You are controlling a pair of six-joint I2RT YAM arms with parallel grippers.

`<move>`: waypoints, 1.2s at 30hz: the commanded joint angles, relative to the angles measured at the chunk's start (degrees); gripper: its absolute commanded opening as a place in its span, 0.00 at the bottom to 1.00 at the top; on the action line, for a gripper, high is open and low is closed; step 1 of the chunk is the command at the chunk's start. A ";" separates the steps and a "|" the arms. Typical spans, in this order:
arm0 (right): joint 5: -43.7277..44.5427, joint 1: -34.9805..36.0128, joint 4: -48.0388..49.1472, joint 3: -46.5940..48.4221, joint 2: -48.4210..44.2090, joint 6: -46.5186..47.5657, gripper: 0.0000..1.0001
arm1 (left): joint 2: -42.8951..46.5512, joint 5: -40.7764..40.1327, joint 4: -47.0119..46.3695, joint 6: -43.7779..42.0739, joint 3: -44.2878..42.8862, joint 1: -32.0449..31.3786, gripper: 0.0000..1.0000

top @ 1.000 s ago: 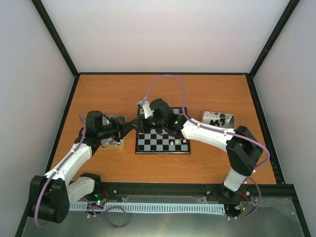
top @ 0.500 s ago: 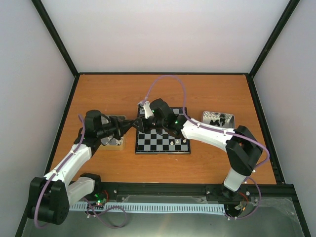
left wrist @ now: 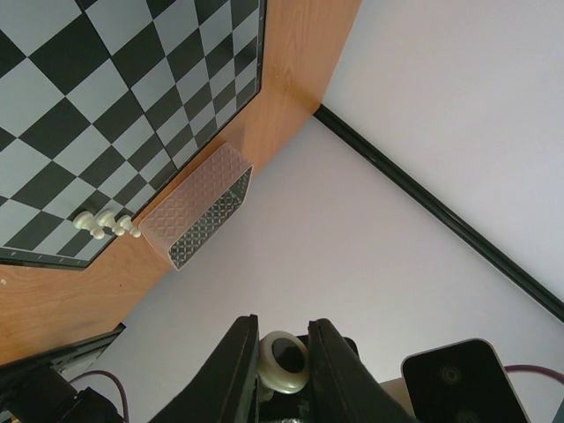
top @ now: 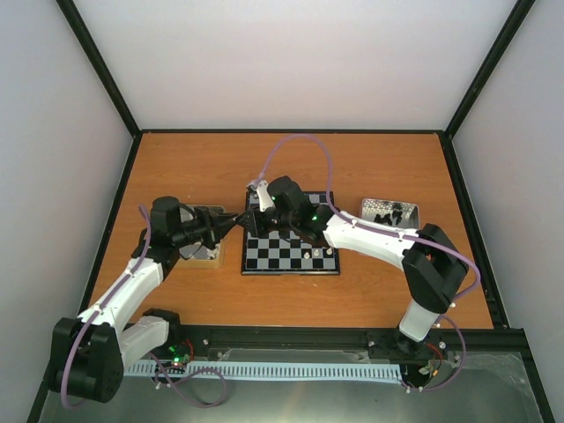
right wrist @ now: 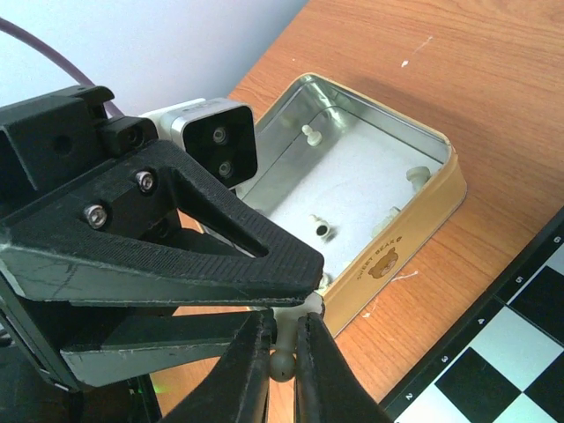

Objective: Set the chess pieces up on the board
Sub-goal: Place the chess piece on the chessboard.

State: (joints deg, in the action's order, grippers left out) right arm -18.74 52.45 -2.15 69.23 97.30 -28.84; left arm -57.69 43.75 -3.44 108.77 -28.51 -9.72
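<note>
left gripper [left wrist: 284,330] clamps a cream-white piece [left wrist: 283,363] just off the board [top: 284,254]'s left edge; right gripper [right wrist: 285,324] pinches the same piece from both sides, above the table [top: 370,167], near the tin [right wrist: 414,225]

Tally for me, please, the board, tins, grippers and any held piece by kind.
Board: 1
Tins: 2
Grippers: 2 (left gripper, right gripper)
Held white piece: 1
Total: 6

Cream piece [left wrist: 283,362] in left gripper [left wrist: 284,337]
</note>
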 commanded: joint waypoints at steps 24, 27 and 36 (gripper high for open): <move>9.51 -8.32 -59.75 11.80 5.31 8.37 0.03 | -3.58 -34.59 38.95 -61.12 -22.51 3.21 0.72; 9.20 -8.32 -61.18 14.73 8.57 8.95 0.03 | -5.10 -36.48 40.46 -64.73 -23.78 3.30 0.72; 9.25 -8.15 -61.57 19.05 14.85 9.75 0.03 | -8.55 -32.87 39.04 -64.65 -21.57 3.39 0.71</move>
State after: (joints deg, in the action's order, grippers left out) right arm -9.96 44.01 -61.78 86.15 110.78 -19.90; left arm -65.67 10.52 35.00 46.33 -50.28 -6.74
